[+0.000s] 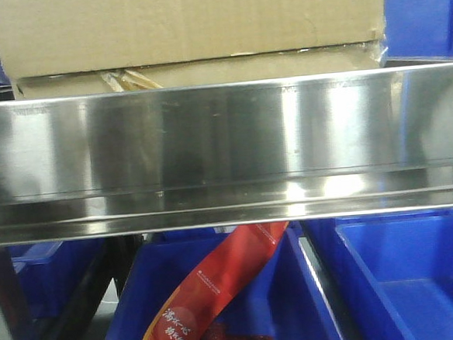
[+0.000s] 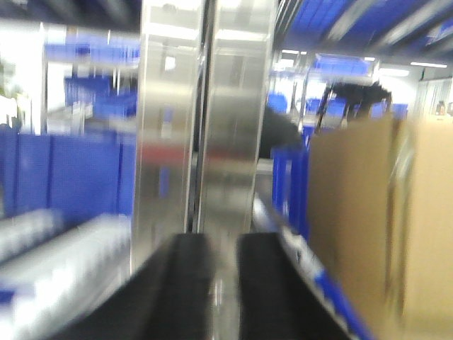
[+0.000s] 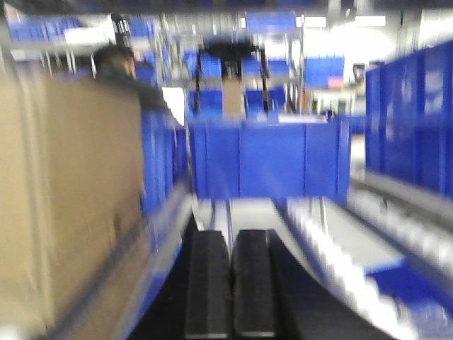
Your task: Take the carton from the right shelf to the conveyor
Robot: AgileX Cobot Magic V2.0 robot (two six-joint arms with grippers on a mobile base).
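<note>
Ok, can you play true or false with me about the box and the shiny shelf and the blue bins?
1. A red packet lies in a blue bin under the steel shelf. True.
2. The carton sits underneath the steel shelf. False: in the front view it rests on top of the shelf.
3. The right jaws are squeezing the carton. False: they are close together with nothing between them, and the carton stands off to one side.
4. In the left wrist view, a shiny steel post stands straight ahead. True.
</note>
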